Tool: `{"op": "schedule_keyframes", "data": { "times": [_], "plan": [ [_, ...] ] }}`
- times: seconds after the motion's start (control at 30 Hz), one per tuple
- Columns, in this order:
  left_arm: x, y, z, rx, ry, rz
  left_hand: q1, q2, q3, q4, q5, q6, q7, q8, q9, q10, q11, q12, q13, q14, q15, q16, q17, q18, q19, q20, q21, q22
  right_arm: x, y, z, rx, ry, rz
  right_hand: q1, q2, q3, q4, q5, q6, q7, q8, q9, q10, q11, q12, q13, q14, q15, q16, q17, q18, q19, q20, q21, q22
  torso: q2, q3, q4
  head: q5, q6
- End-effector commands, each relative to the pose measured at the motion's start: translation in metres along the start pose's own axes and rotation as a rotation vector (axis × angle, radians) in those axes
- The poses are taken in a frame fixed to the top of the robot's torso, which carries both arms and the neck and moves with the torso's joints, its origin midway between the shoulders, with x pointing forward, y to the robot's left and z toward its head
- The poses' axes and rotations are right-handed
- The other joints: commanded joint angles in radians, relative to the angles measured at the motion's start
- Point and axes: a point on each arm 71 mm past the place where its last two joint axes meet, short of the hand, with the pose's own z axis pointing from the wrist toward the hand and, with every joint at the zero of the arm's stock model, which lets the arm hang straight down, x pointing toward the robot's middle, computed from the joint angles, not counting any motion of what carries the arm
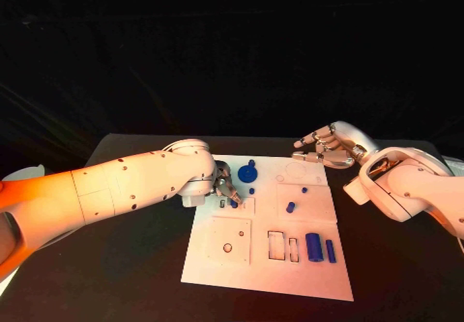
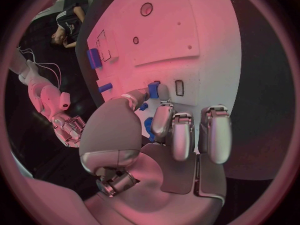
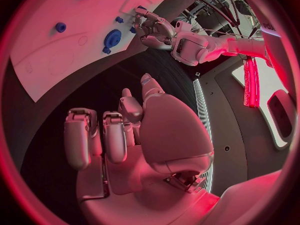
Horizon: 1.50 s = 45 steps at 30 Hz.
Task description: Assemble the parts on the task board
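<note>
Between the thumb and a fingertip of my left hand [image 1: 220, 186] I see a small blue part [image 2: 153, 89] pinched, its lower end at the task board [image 1: 224, 261] just beside a narrow slot [image 2: 179, 87]. Behind those fingers sits a blue round part [image 1: 247, 174]. My right hand [image 1: 324, 149] hovers off the board's far corner, fingers loosely curled, holding nothing.

Small blue parts [image 1: 314, 246] lie scattered on the flat white task board [image 1: 261, 268], a round one [image 1: 247, 175] near its far edge.
</note>
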Motion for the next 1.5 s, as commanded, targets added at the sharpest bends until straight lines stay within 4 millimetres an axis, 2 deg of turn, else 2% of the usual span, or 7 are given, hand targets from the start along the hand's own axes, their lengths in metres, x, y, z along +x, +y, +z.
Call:
{"op": "schedule_keyframes", "data": {
  "times": [0.03, 0.57, 1.03, 1.27, 1.5],
  "plan": [
    [0.0103, 0.0042, 0.0047, -0.056, 0.044, 0.020, -0.015, 0.002, -0.013, 0.002, 0.001, 0.009, 0.001, -0.004, 0.002, 0.011, 0.000, 0.007, 0.004, 0.105, -0.006, 0.003, 0.263, -0.015, 0.078, -0.007, 0.008, 0.192, 0.0017, 0.0008, -0.0003, -0.004, 0.016, -0.005, 0.011, 0.002, -0.005, 0.001, 0.006, 0.001, -0.003, 0.002, 0.001, -0.003, 0.000, -0.002, -0.001, 0.088, 0.004, -0.004, 0.197, -0.005, 0.006, 0.003, -0.005, 0.040, 0.000, -0.0003, 0.0007, 0.000, -0.001],
    [0.0106, 0.0043, 0.0058, -0.060, 0.054, 0.036, -0.042, -0.007, -0.072, 0.016, 0.000, 0.022, -0.005, 0.003, 0.010, 0.019, -0.004, 0.019, 0.019, 0.105, -0.010, 0.003, 0.263, -0.017, 0.082, -0.010, 0.012, 0.201, 0.0016, 0.0009, -0.0005, -0.003, 0.017, -0.005, 0.011, 0.002, -0.006, 0.001, 0.006, 0.001, -0.003, 0.002, 0.001, -0.003, 0.000, -0.002, -0.001, 0.088, 0.004, -0.005, 0.197, -0.005, 0.006, 0.003, -0.005, 0.039, 0.000, -0.0001, 0.0005, 0.001, -0.003],
    [0.0093, 0.0070, 0.0059, -0.064, 0.044, 0.027, -0.079, -0.007, -0.213, 0.064, -0.003, 0.031, -0.006, 0.007, 0.020, 0.024, -0.006, 0.024, 0.029, 0.105, -0.012, 0.003, 0.263, -0.018, 0.084, -0.013, 0.015, 0.208, 0.0012, 0.0004, -0.0007, -0.001, 0.017, -0.005, 0.008, 0.001, -0.011, 0.004, 0.006, 0.001, -0.003, 0.001, 0.001, -0.003, 0.000, -0.003, -0.002, 0.088, 0.005, -0.006, 0.194, -0.004, 0.005, 0.003, -0.007, 0.037, 0.000, -0.0003, 0.0005, 0.002, -0.005],
    [0.0085, 0.0091, 0.0051, -0.066, 0.034, 0.020, -0.074, 0.003, -0.294, 0.085, -0.054, 0.032, -0.007, 0.007, 0.023, 0.025, -0.007, 0.025, 0.032, 0.105, -0.013, 0.003, 0.263, -0.019, 0.085, -0.014, 0.016, 0.210, 0.0007, -0.0005, -0.0006, 0.002, 0.016, -0.006, 0.006, 0.001, -0.014, 0.006, 0.005, 0.001, -0.003, 0.001, 0.001, -0.004, 0.000, -0.003, -0.002, 0.087, 0.005, -0.007, 0.193, -0.004, 0.004, 0.003, -0.007, 0.036, 0.000, -0.0005, -0.0002, 0.001, -0.006],
    [0.0084, 0.0102, 0.0037, -0.065, 0.028, 0.014, -0.064, 0.010, -0.327, 0.095, -0.074, 0.031, -0.007, 0.007, 0.024, 0.024, -0.007, 0.025, 0.032, 0.105, -0.013, 0.003, 0.263, -0.018, 0.085, -0.014, 0.015, 0.209, 0.0000, -0.0015, -0.0003, 0.005, 0.014, -0.007, 0.005, 0.000, -0.016, 0.006, 0.004, 0.001, -0.003, 0.001, 0.001, -0.004, 0.000, -0.003, -0.002, 0.087, 0.005, -0.007, 0.193, -0.003, 0.004, 0.003, -0.008, 0.034, 0.000, -0.0007, 0.0006, 0.000, -0.007]
  ]
}}
